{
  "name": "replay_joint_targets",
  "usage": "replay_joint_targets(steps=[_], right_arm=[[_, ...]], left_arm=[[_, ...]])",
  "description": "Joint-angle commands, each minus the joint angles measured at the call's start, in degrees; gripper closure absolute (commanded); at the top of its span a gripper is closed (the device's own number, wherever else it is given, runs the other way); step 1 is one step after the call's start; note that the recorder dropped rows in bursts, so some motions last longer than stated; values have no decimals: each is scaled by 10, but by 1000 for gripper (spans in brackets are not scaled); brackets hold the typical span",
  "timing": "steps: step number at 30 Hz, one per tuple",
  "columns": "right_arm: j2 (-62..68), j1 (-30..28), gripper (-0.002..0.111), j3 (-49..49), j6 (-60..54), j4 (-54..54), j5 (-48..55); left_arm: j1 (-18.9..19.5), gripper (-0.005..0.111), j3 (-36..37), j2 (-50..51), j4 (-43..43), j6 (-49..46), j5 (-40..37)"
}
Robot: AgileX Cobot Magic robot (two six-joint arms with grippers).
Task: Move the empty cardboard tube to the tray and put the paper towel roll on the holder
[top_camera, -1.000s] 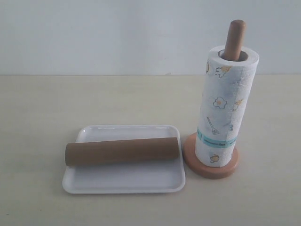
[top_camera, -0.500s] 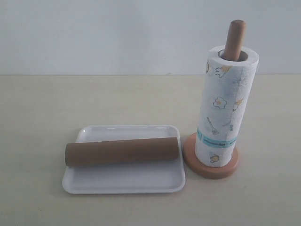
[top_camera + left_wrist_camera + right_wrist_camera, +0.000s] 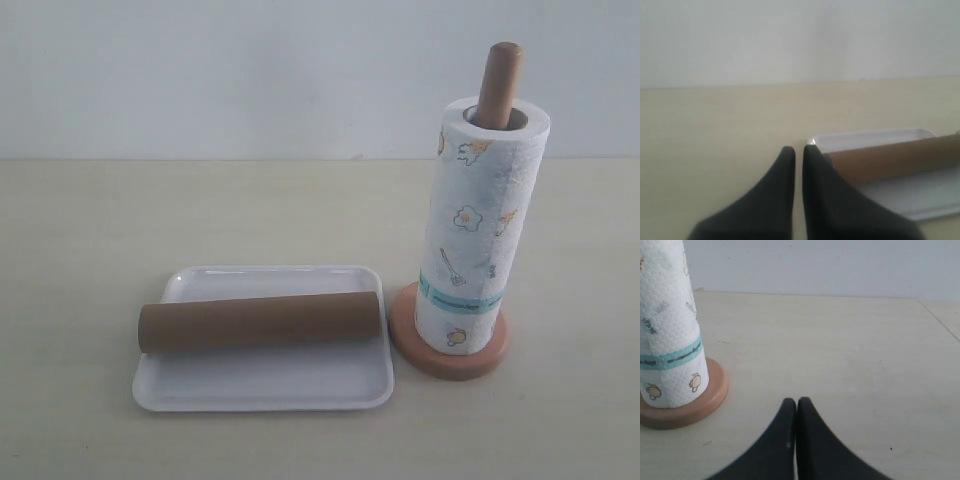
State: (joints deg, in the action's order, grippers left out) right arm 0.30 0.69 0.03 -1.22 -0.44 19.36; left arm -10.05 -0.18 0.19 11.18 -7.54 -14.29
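Observation:
The brown cardboard tube point(image 3: 260, 321) lies crosswise on the white tray point(image 3: 265, 385), its left end jutting over the rim. The printed paper towel roll point(image 3: 475, 230) stands upright on the holder point(image 3: 448, 362), whose pole top point(image 3: 499, 80) pokes out above it. Neither gripper shows in the exterior view. In the left wrist view my left gripper point(image 3: 799, 151) is shut and empty, a little short of the tube point(image 3: 895, 159) and tray point(image 3: 920, 192). My right gripper point(image 3: 796, 402) is shut and empty above the table, apart from the roll point(image 3: 667, 325) and holder base point(image 3: 695, 410).
A pale wooden table point(image 3: 100, 230) carries everything, with a plain light wall behind. A table edge or seam point(image 3: 940, 320) runs along one side in the right wrist view.

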Motion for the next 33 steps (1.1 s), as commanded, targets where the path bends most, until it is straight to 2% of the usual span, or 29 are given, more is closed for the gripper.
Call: replay_joint_targets(steps=[1, 5, 9, 13, 33], right_arm=[[-3, -2, 108, 0, 0, -1, -4], [-3, -2, 108, 0, 0, -1, -4], [-3, -2, 108, 0, 0, -1, -4], [-3, -2, 108, 0, 0, -1, -4], [-3, -2, 108, 0, 0, -1, -4]], left_arm=[[2, 102, 2, -2, 3, 6, -45], [6, 102, 2, -2, 2, -2, -43], [56, 102, 2, -2, 2, 4, -42], [82, 102, 2, -2, 2, 20, -42], [82, 102, 2, -2, 2, 20, -42]])
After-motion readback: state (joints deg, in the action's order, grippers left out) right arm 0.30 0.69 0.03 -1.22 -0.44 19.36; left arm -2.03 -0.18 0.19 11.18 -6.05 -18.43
